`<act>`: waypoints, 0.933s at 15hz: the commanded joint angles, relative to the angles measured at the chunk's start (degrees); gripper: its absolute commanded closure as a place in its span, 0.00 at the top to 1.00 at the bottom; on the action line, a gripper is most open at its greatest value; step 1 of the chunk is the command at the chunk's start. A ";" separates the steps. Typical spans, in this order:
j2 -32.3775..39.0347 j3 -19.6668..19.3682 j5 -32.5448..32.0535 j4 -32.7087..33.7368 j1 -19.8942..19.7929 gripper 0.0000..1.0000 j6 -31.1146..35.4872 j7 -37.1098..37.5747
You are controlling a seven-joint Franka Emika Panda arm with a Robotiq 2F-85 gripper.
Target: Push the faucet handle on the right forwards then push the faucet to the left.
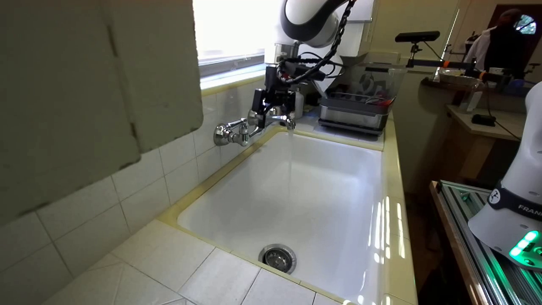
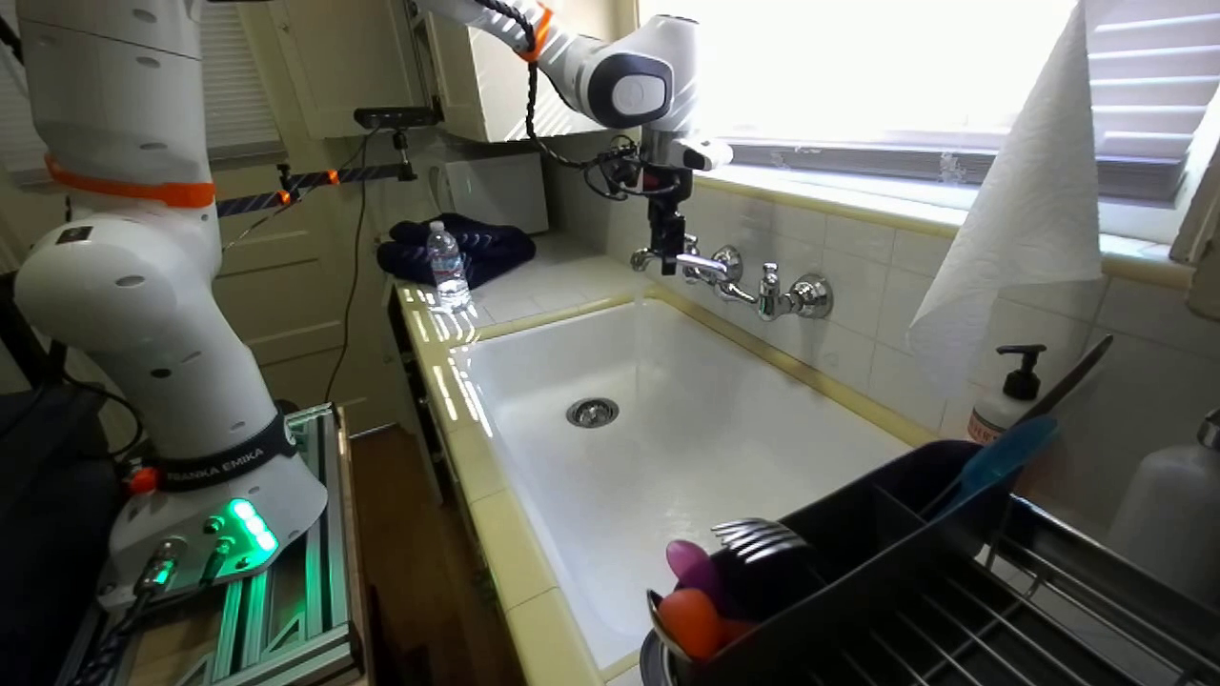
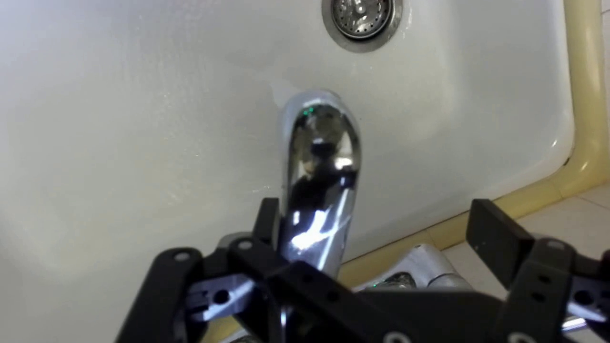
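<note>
Currently, chrome spout (image 3: 320, 186): it is reaching out over the sink (image 1: 338, 199) and lying between the fingers (image 3: 268, 219) of the gripper (image 3: 379, 214).
Spread fingers: they are standing wide apart and pinching nothing; one is sitting right along the spout, though whether it is touching cannot be told, while its mate is standing well apart, toward the drain strainer (image 3: 360, 19).
Straddle: this placing is suggesting a nudge rather than a grasp; the closer finger is seemingly standing on the robot's right of the spout, where pressing would be sending it left.
Right handle (image 2: 770, 282): with the robot base (image 2: 214, 500) facing the tiled wall (image 2: 877, 257), the handle nearer the dish rack (image 1: 351, 116) is counting as the right one; it is jutting up, apart from the gripper.
Running water (image 1: 290, 163): it is falling in a thin stream from the spout's end, so the handle push is probably done, leaving the sideways push as the likely step in hand.
Sink basin: it is catching that stream, presumably for draining through the strainer.
Utensil caddy (image 2: 872, 581): it is holding a fork (image 2: 760, 538) tines up, plus a purple utensil (image 2: 694, 564), an orange utensil (image 2: 691, 619) and a blue utensil (image 2: 1010, 453), probably for drying.
Water bottle (image 2: 447, 262): it is standing capped on the counter (image 2: 572, 272), its fill level being hard to tell.
</note>
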 commanded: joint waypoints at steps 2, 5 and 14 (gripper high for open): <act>-0.48 0.21 2.29 0.40 2.10 1.00 2.72 6.86; -0.27 0.21 2.49 0.43 2.14 1.00 3.30 8.94; 0.22 0.54 2.92 0.47 2.62 1.00 4.06 10.44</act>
